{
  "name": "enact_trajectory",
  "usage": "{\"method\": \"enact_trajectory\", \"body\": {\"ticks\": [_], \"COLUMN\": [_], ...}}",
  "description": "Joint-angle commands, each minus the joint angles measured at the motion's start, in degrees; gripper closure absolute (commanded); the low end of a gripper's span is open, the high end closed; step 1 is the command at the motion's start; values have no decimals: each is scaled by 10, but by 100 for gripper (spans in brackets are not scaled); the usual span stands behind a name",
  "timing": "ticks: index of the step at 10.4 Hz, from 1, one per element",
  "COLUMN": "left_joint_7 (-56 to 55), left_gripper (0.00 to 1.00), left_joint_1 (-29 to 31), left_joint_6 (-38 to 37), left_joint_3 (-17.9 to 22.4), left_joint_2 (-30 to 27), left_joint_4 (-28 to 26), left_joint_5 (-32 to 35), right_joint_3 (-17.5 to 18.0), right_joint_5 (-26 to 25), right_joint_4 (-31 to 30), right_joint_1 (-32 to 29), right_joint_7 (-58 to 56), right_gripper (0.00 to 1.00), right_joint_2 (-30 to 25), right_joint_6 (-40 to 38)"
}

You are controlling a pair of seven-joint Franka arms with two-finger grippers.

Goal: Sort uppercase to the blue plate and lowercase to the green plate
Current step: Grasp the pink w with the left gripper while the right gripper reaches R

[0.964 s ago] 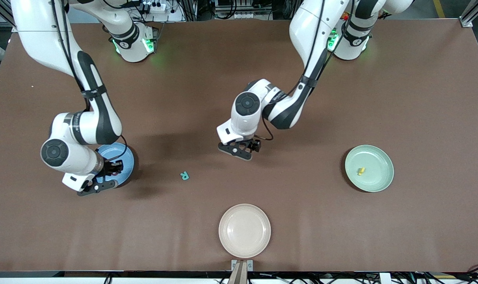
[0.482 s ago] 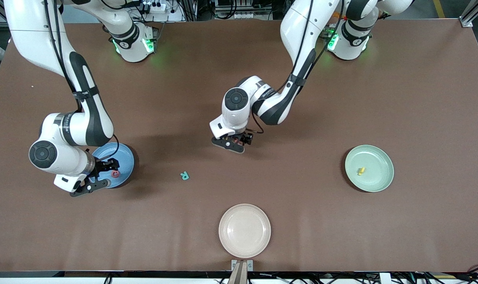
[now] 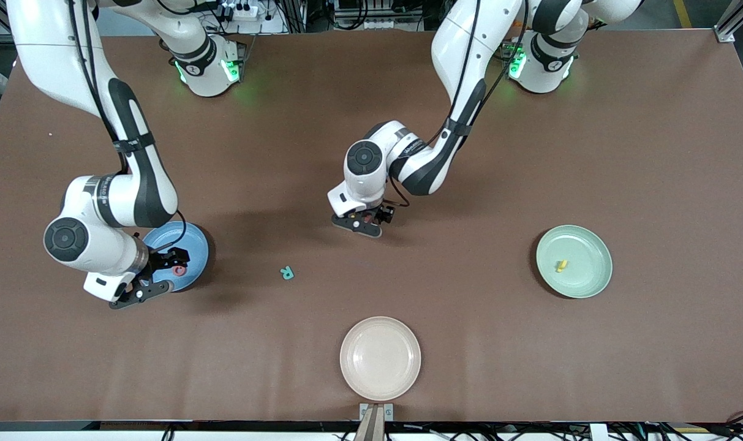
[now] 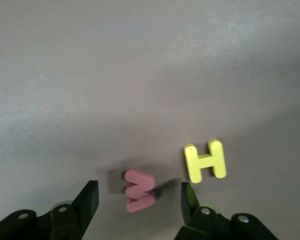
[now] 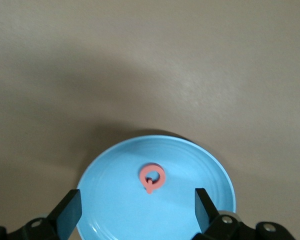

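My left gripper (image 3: pixel 365 222) is open, low over the middle of the table. In the left wrist view its fingers (image 4: pixel 90 199) stand either side of the red w (image 4: pixel 139 189) without touching it, and the yellow H (image 4: pixel 205 160) lies just beside that. My right gripper (image 3: pixel 154 278) is open and empty over the edge of the blue plate (image 3: pixel 195 245). The red Q (image 3: pixel 179 270) lies on that plate, as the right wrist view (image 5: pixel 152 177) shows. The teal R (image 3: pixel 287 272) lies on the table between the arms. The green plate (image 3: pixel 585 278) holds the thin yellow letter (image 3: pixel 561 265). The other blue letters are out of view.
A cream plate (image 3: pixel 380 358) sits near the table edge closest to the front camera, nearer to the camera than my left gripper. The blue plate (image 5: pixel 115 205) lies well below my right gripper's fingers (image 5: pixel 70 210).
My right gripper has opened and risen a little over the blue plate, and the red Q now lies on it. My left gripper has come down and settled over the red w.
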Motion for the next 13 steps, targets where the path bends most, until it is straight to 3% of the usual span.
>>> {"method": "enact_trajectory", "body": {"ticks": [1, 5, 11, 13], "left_joint_7": [-3, -2, -6, -3], "left_gripper": [26, 27, 34, 54], "left_joint_1": [-6, -7, -13, -13], "left_joint_6": [-14, -22, -22, -22], "left_joint_3": [10, 10, 10, 10], "left_joint_2": [-2, -4, 2, 2], "left_joint_4": [3, -8, -8, -8], "left_joint_5": [-12, -12, -12, -12], "right_joint_3": [4, 4, 5, 5], "right_joint_5": [2, 5, 45, 46], "right_joint_4": [38, 83, 83, 83], "right_joint_1": [22, 88, 105, 114], "right_joint_7": [49, 109, 106, 108], "right_gripper": [0, 0, 0, 0], "right_joint_2": [25, 58, 70, 75], "right_joint_6": [-2, -2, 9, 11]}}
